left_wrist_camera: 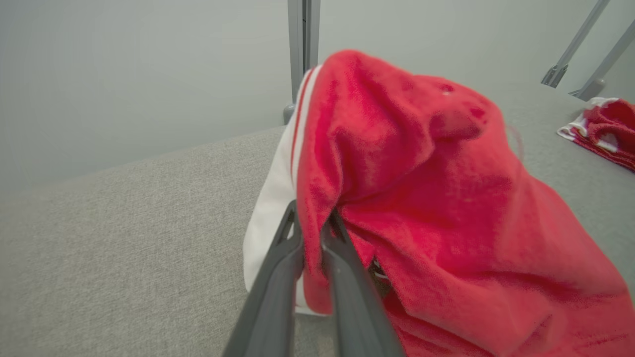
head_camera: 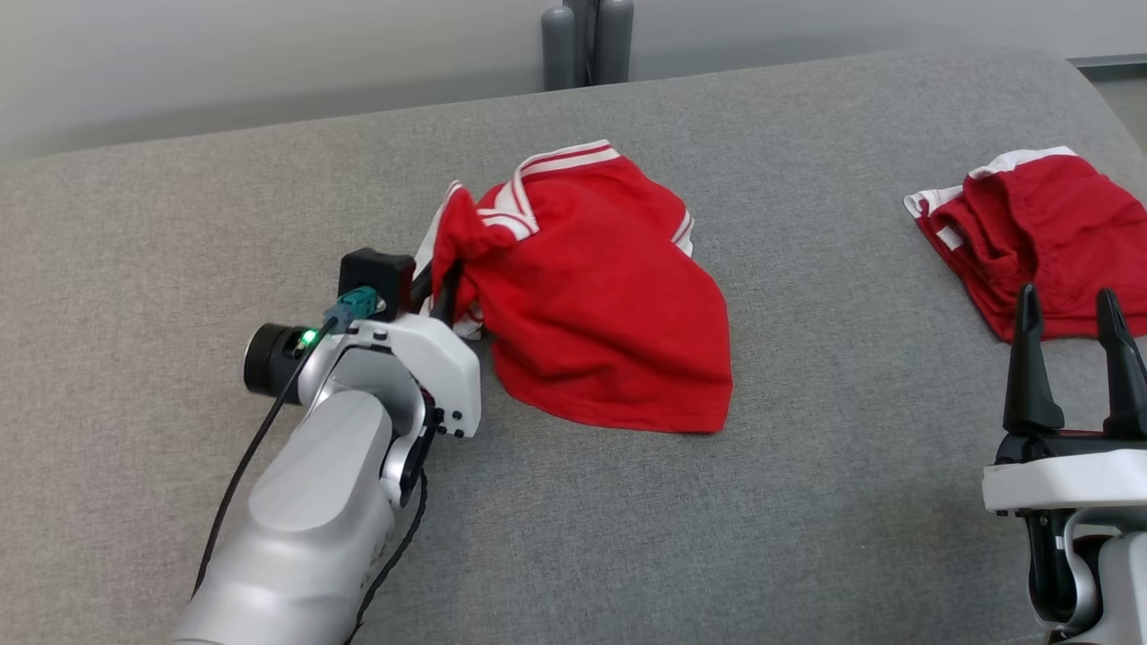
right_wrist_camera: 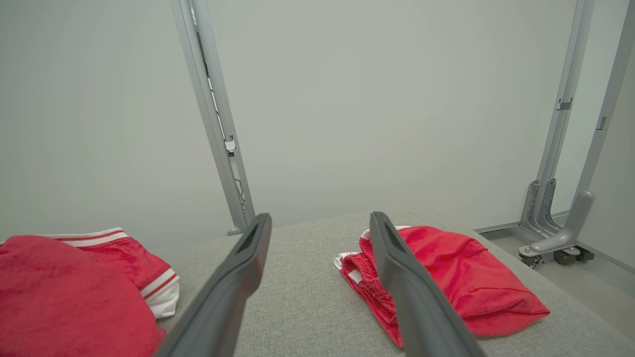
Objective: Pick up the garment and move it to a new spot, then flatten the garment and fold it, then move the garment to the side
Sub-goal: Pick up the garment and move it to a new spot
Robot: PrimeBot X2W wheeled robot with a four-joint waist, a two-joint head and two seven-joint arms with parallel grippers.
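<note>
Early on: left gripper (head_camera: 445, 287) pinches the garment (head_camera: 600, 305) by its edge, partly lifted; right gripper (head_camera: 1071, 313) waits open. Moving, flattening and folding seemingly remain.

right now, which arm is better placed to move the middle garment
Left. The left pincer is shut on the middle garment at its edge; the right pincer stands open, empty, by the other garment.

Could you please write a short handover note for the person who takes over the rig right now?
Grippers: the left gripper is shut on the garment at its white-trimmed edge, which is raised. The right gripper is open and empty, short of the second garment.
Garment: mostly lying mid grey surface.
Done: the grasp.
Left: move, flatten, fold, set aside.
</note>
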